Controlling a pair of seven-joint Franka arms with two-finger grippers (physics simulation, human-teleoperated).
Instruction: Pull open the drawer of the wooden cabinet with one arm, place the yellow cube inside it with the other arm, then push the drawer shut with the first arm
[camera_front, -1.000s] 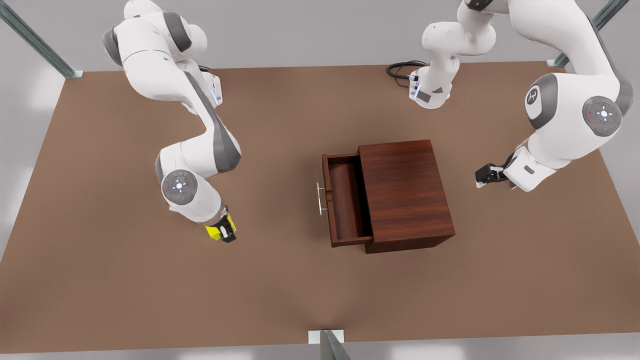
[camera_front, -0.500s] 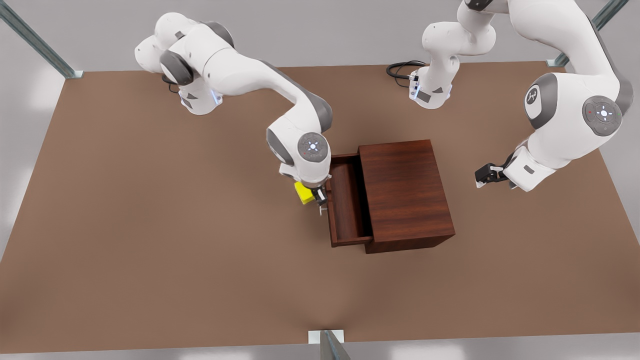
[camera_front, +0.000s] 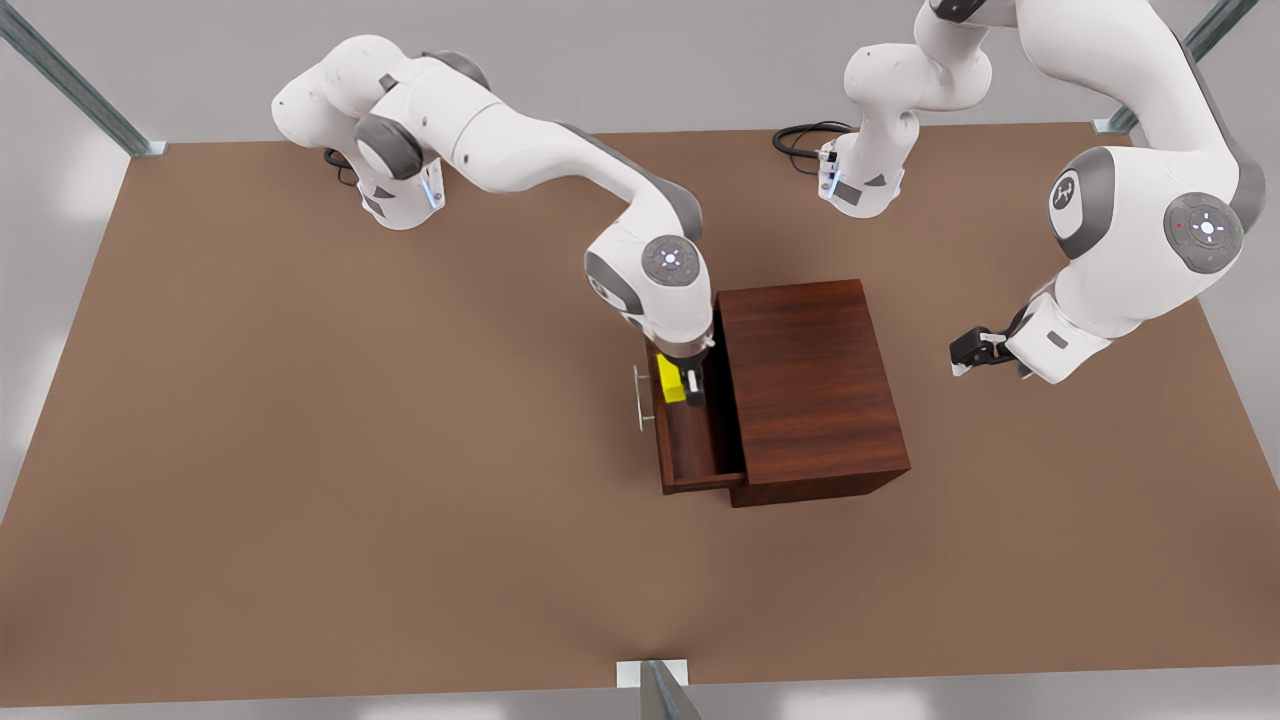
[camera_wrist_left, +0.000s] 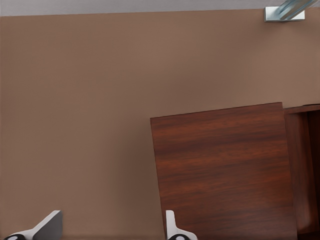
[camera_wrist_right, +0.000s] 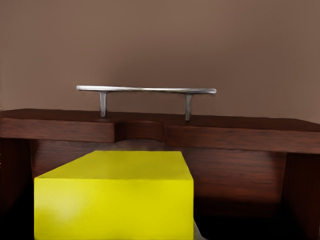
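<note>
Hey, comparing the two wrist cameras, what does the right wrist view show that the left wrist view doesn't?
Right wrist view, not the left: the yellow cube, close up and held by the right gripper over the open drawer, and the drawer's silver handle beyond it.

Left wrist view, not the right: the wooden cabinet with its flat top, the left gripper open and idle beside the cabinet, and a metal bracket at the table's edge.

Both: part of the drawer and the brown table.
</note>
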